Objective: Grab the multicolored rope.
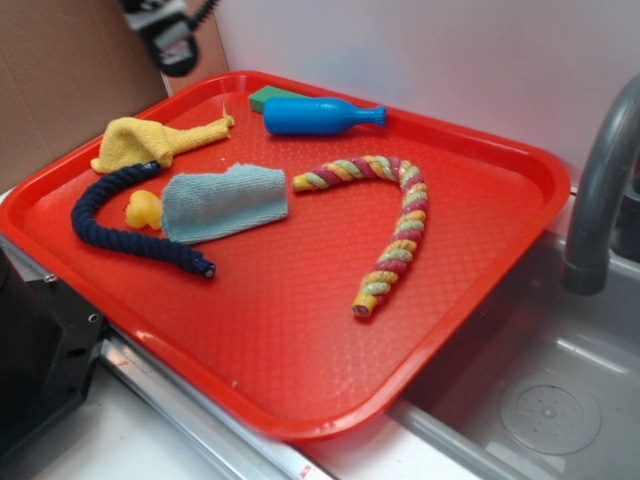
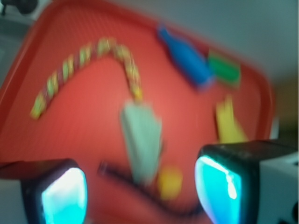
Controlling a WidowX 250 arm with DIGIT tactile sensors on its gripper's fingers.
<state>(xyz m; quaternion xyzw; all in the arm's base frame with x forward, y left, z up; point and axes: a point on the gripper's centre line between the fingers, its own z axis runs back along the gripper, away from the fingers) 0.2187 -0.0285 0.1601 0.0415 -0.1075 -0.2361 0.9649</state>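
The multicolored rope (image 1: 395, 222), twisted pink-red, yellow and pale green, lies in an arch on the red tray (image 1: 300, 340), right of centre. In the blurred wrist view the rope (image 2: 88, 65) is at the upper left. My gripper (image 1: 165, 30) is high at the top left of the exterior view, mostly out of frame, far from the rope. In the wrist view the gripper (image 2: 142, 193) is open, its fingers (image 2: 217, 186) wide apart and empty, high above the tray.
On the tray lie a navy rope (image 1: 120, 225), a pale blue cloth (image 1: 225, 200), a yellow cloth (image 1: 150, 142), a yellow toy (image 1: 143, 210), a blue bottle (image 1: 320, 116) and a green block (image 1: 268, 97). A grey faucet (image 1: 600, 190) and a sink (image 1: 540, 400) stand at the right.
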